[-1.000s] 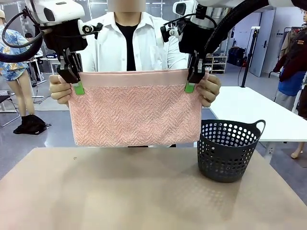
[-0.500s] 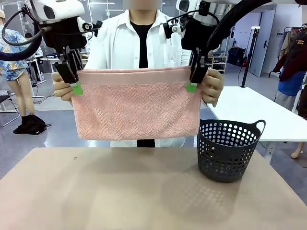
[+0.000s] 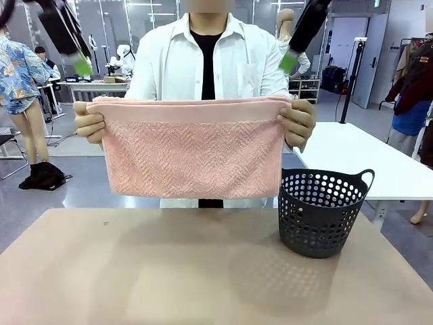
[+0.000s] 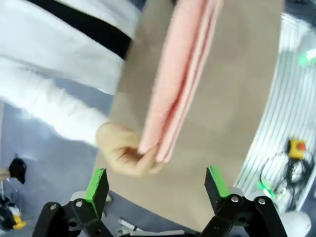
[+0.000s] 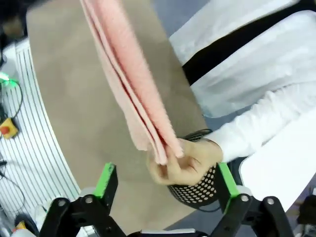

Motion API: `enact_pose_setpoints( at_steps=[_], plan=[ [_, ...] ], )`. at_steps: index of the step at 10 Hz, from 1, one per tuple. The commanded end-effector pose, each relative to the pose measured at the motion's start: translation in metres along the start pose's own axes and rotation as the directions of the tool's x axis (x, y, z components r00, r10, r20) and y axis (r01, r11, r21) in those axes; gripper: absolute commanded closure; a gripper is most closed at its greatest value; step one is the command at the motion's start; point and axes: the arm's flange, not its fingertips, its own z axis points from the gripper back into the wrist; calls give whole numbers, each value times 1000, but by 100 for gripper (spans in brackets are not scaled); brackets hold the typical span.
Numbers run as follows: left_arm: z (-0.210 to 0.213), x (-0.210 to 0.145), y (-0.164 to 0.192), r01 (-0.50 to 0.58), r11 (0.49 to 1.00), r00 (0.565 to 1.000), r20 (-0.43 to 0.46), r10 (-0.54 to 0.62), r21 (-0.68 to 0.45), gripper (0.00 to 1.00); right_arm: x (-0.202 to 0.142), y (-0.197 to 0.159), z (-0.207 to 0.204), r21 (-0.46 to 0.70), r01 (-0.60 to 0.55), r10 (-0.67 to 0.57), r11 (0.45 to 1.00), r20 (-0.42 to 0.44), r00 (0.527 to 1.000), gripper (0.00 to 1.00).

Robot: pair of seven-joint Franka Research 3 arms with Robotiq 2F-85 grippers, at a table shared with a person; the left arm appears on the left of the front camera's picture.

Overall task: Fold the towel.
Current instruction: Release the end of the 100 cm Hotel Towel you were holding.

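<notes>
A person across the table holds the pale pink towel [image 3: 193,152] by its top corners, folded over and hanging above the tabletop. My left gripper [image 3: 82,66] is up at the top left, above the person's hand [image 3: 89,125] and clear of the cloth. My right gripper [image 3: 289,61] is up at the top right, above the other hand [image 3: 298,122]. In the left wrist view the gripper [image 4: 156,183] is open, looking down on the towel's folded edge [image 4: 182,74]. The right wrist view shows its gripper [image 5: 165,181] open too, above the towel [image 5: 128,74].
A dark perforated basket [image 3: 323,213] stands on the tan table [image 3: 169,271] at the right, also seen under the person's hand in the right wrist view [image 5: 197,190]. A white table [image 3: 365,159] lies behind it.
Both grippers opened, let go of the towel's top edge and rose up and outward. The person still holds the towel, slightly higher than before.
</notes>
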Motion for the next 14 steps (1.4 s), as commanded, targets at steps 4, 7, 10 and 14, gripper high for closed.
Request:
enact_pose_setpoints(
  at_steps=[4, 7, 10, 14],
  plan=[
    [103, -111, -35, -358, 900, 919, 262, 294, 250, 0, -110, 1, 88, -98, 403, -374, 910, 224, 900, 0],
    [135, -179, -58, -543, 788, 824, 364, 434, 289, 0, -172, 14, 132, -145, 526, -455, 838, 346, 820, 0],
    [163, -234, -71, -620, 741, 761, 428, 488, 257, 0, -201, 29, 157, -183, 548, -455, 817, 381, 805, 0],
    [172, -243, -70, -617, 745, 764, 421, 490, 253, 0, -203, 28, 169, -172, 525, -437, 833, 377, 817, 0]
  ],
)
